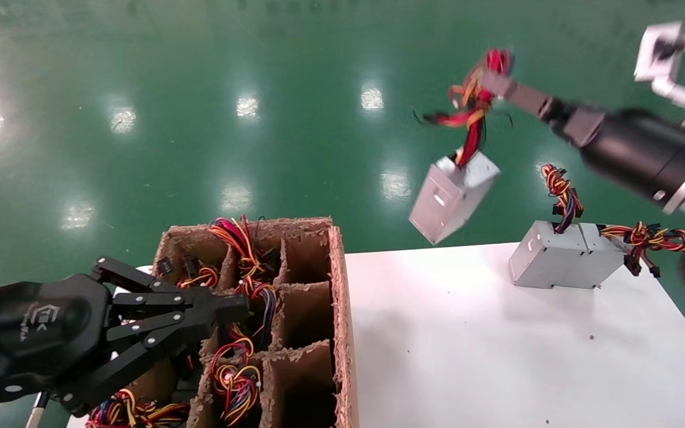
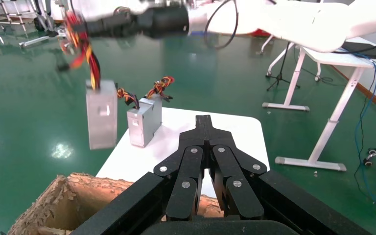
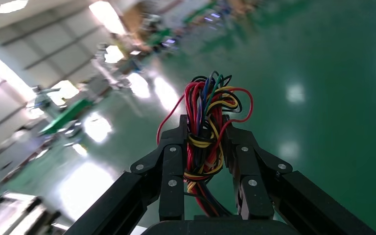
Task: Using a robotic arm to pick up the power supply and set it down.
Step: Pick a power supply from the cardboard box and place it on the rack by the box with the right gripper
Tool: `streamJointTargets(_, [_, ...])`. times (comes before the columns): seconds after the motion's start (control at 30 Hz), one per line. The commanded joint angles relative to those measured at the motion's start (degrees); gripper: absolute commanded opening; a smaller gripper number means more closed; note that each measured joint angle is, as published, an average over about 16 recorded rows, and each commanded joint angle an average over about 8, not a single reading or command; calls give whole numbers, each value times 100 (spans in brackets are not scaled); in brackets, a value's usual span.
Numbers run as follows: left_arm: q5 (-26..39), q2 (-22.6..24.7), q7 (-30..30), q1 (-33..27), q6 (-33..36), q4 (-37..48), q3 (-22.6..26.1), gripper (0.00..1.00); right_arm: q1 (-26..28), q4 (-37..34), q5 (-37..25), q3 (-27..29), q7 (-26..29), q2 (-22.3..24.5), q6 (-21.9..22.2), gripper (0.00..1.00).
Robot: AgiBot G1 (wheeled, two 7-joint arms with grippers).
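The power supply (image 1: 452, 196) is a small silver box hanging tilted in the air just beyond the far edge of the white table (image 1: 467, 351). It dangles by its red, black and yellow wire bundle (image 1: 472, 107). My right gripper (image 1: 497, 80) is shut on that bundle, and the right wrist view shows the wires (image 3: 208, 112) pinched between the black fingers (image 3: 174, 147). From the left wrist view the box (image 2: 101, 120) hangs beside the table. My left gripper (image 1: 241, 303) is shut and empty above the cardboard crate (image 1: 338, 279).
Two other silver power supplies stand on the table's far right, their orange-yellow wires (image 1: 646, 235) trailing toward the edge. The crate's compartments hold several wire bundles (image 1: 235, 374). Green floor surrounds the table. A white desk frame (image 2: 323, 122) stands farther off.
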Motion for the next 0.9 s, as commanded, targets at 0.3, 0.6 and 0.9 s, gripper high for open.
streamJointTargets(0.3, [0, 0, 0, 0, 0, 0, 0, 0, -60, -756, -583, -408, 428, -178, 738, 0])
streamJointTargets(0.6, [0, 0, 0, 0, 0, 0, 0, 0, -2, -768, -1250, -803, 855, -19, 1288, 0])
streamJointTargets(0.9, [0, 0, 0, 0, 0, 0, 0, 0, -46, -499, -2084, -1272, 1443, 231, 1919, 0])
